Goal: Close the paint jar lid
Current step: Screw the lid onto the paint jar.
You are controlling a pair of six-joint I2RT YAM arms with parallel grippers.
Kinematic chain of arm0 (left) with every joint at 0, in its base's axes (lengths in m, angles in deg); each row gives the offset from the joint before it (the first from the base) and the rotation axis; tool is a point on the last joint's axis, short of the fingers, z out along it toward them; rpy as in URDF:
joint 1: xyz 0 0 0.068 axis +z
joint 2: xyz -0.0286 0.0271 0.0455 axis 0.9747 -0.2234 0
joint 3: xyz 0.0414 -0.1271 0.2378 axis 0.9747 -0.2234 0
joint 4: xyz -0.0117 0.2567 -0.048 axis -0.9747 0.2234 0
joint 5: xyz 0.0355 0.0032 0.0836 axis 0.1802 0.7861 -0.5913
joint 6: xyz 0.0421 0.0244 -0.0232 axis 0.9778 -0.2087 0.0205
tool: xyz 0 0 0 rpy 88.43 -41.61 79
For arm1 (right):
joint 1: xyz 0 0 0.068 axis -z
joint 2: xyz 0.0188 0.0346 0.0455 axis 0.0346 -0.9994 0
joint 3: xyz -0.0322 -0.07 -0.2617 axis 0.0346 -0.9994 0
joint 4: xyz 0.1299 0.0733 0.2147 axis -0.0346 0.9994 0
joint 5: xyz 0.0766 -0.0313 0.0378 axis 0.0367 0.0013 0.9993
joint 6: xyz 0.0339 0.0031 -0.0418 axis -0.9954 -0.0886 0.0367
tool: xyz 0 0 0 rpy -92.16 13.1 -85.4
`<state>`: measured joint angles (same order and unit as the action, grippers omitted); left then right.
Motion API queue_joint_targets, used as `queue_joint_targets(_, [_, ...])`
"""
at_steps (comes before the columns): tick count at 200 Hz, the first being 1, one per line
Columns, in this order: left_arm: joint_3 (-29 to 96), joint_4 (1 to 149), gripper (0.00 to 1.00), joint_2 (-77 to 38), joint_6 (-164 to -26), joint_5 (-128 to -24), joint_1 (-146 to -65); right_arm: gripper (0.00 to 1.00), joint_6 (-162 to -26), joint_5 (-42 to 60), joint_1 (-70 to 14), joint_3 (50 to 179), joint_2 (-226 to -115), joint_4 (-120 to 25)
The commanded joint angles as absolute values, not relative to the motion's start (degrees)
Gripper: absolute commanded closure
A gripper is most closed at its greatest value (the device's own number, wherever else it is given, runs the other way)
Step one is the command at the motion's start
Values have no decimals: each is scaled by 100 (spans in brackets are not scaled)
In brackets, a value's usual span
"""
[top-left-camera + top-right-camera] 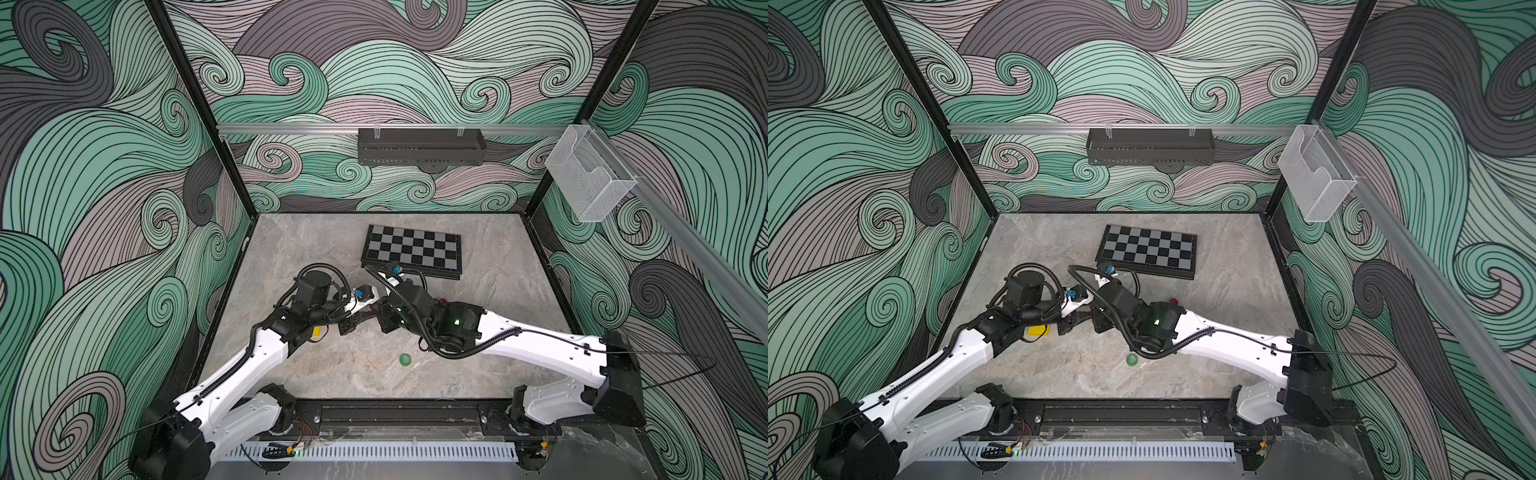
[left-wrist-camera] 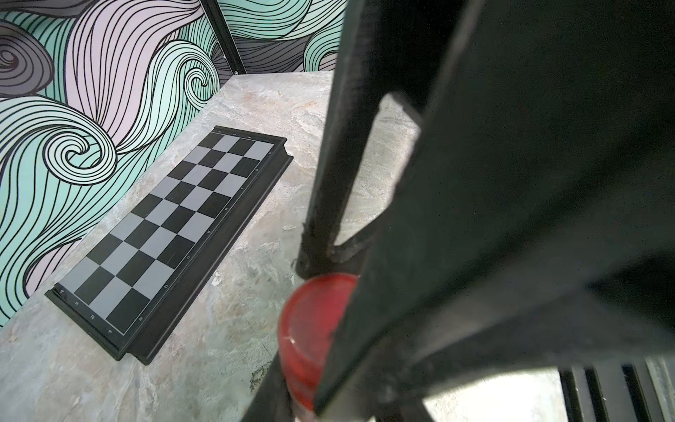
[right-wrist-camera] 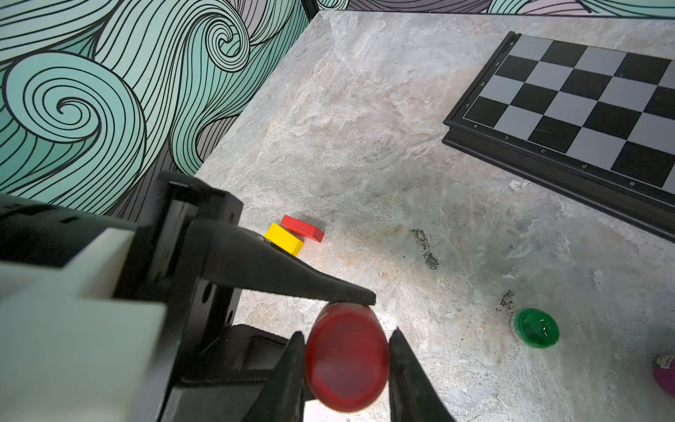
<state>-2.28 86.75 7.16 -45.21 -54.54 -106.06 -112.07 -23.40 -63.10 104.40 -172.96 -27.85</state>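
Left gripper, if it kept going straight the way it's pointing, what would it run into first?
The red paint jar in its grip; right behind that, probably the right gripper, pinching the same jar from the opposite side.

- Left arm (image 1: 257, 357) and right arm (image 1: 540, 340) reach inward and low, wrists nearly meeting.
- Right tool (image 3: 347, 336) pinches the red jar (image 3: 347, 369) by its sides.
- Left tool (image 2: 317, 325) apparently clamps it too, fingers close together.
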Motion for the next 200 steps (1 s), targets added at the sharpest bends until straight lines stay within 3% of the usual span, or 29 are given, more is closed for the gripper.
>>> queue_joint_targets(1, [-79, 7903, 74, 929, -4413, -4720, -10756, 82, -11410, -1678, -6464, 10496, -17542, -3388])
queue_joint_targets(57, [5, 8230, 74, 934, -4395, -4786, -10753, 38, -9676, -777, -6026, 9921, -16606, -3699])
queue_joint_targets(100, [36, 8402, 74, 889, -4357, -4643, -10750, 17, -8077, 624, -5174, 8994, -15489, -4174])
queue_joint_targets(154, [321, 9268, 73, 608, -3817, -3739, -10750, 8, -6681, 3233, -4148, 8581, -15023, -4194])
queue_joint_targets(200, [585, 9986, 73, 268, -3368, -3155, -10748, 15, -5449, 3872, -4074, 8646, -15222, -4183])
